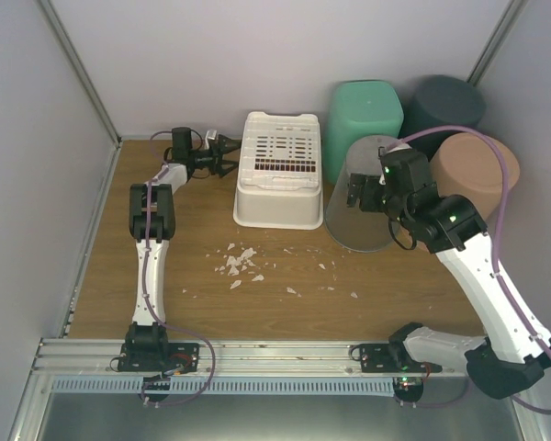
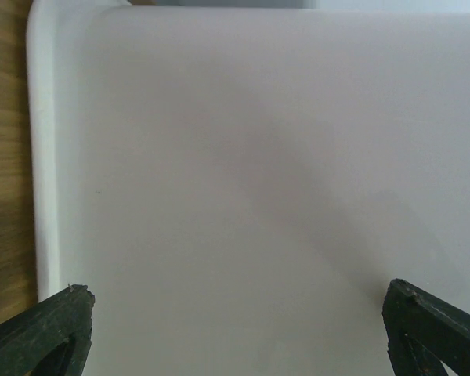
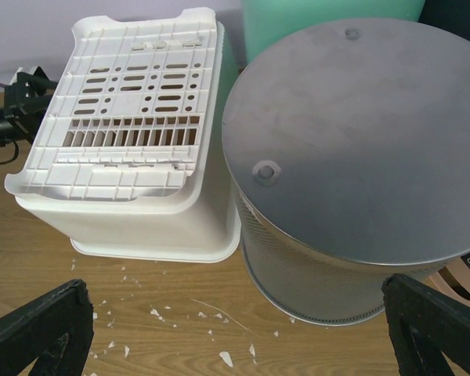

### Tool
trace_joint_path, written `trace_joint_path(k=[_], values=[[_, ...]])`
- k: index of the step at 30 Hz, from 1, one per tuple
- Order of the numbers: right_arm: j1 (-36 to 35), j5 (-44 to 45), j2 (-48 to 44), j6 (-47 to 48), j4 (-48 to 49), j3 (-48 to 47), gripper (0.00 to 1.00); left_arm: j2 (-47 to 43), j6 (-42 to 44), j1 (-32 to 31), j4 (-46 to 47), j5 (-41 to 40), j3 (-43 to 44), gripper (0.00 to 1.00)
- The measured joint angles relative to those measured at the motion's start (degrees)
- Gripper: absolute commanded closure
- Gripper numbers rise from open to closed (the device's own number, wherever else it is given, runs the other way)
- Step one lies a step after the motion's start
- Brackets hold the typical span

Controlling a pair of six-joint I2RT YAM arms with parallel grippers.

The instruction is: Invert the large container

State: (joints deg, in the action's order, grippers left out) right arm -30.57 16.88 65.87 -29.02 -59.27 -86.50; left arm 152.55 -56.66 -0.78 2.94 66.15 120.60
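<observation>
The large white plastic container (image 1: pixel 277 170) stands upside down on the wooden table, its slotted base facing up. It also shows in the right wrist view (image 3: pixel 133 117), and its smooth side wall fills the left wrist view (image 2: pixel 258 157). My left gripper (image 1: pixel 228 156) is open and empty, level with the container's far left side and very close to the wall, its midpoint (image 2: pixel 239 309) facing that wall. My right gripper (image 1: pixel 360 193) is open and empty, hovering above the table (image 3: pixel 236 304) at the right of the container, over the grey bin's near left edge.
An upside-down grey mesh bin (image 1: pixel 354 230) touches the container's right side; it also shows in the right wrist view (image 3: pixel 352 133). A green bin (image 1: pixel 365 110), a dark bin (image 1: pixel 445 103) and a tan bin (image 1: pixel 477 165) stand at the back right. White shards (image 1: pixel 241 262) litter the table in front.
</observation>
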Motion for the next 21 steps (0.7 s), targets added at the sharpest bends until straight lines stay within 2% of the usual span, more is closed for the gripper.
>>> trace_joint_path(k=[13,17,21], values=[[-0.02,1.64,-1.33,0.26,0.92,2.25,0.00,-0.13,-1.01,0.28,2.32,-0.02,0.48,0.01],[0.00,4.31,-3.48,1.51,3.65,5.07,0.00,-2.47,3.72,1.66,-2.38,-1.95,0.22,0.01],[0.37,6.97,-4.07,3.17,5.75,5.92,0.00,-11.67,11.63,4.26,-8.59,-6.82,-3.72,0.01]])
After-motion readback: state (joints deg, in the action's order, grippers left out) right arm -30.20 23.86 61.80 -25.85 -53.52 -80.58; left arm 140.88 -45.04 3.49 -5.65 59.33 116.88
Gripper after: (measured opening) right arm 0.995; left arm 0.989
